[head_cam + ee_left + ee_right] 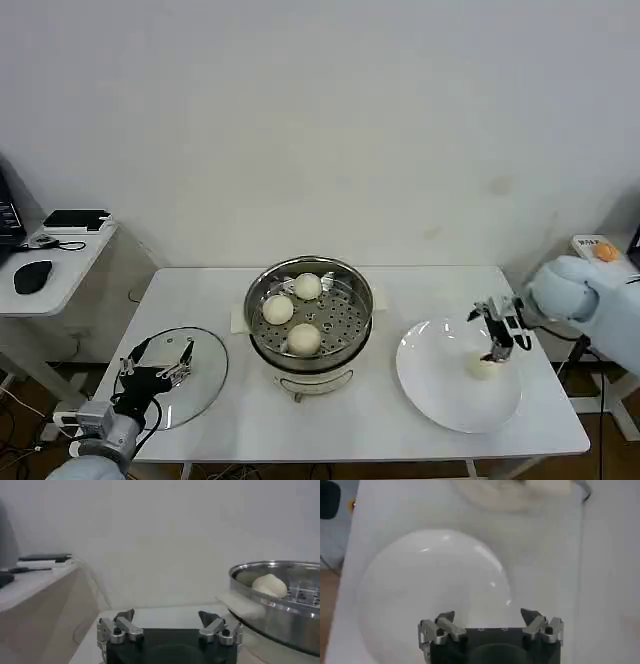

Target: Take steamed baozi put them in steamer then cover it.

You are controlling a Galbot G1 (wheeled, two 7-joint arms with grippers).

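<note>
The steamer (310,318) stands near the middle of the white table (370,420), a round stainless-steel pot on a white base, its mouth open upward and uncovered. Three steamed baozi lie on its perforated tray: one toward the back (308,287), one on the robot's left side (277,309), and one at the front (304,339). They are close to one another, but whether they touch cannot be made out. Being round, none shows a long axis or a facing.

The fourth baozi (485,366) sits on the white plate (440,395) to the steamer's right, a little right of the plate's middle. The right gripper (497,350) hangs directly over this bun, pointing down at it — its fingertips are well above the bun's top, not gripping it. In the right wrist view the right gripper (488,617) has its fingers spread wide above the plate (420,580), with nothing between them.

The left gripper (160,362) is held well above the flat glass lid (200,385) lying on the table to the steamer's left. In the left wrist view its fingers (125,616) stand apart and empty — the steamer's steel rim (280,615) and one bun (270,585) show beyond.
</note>
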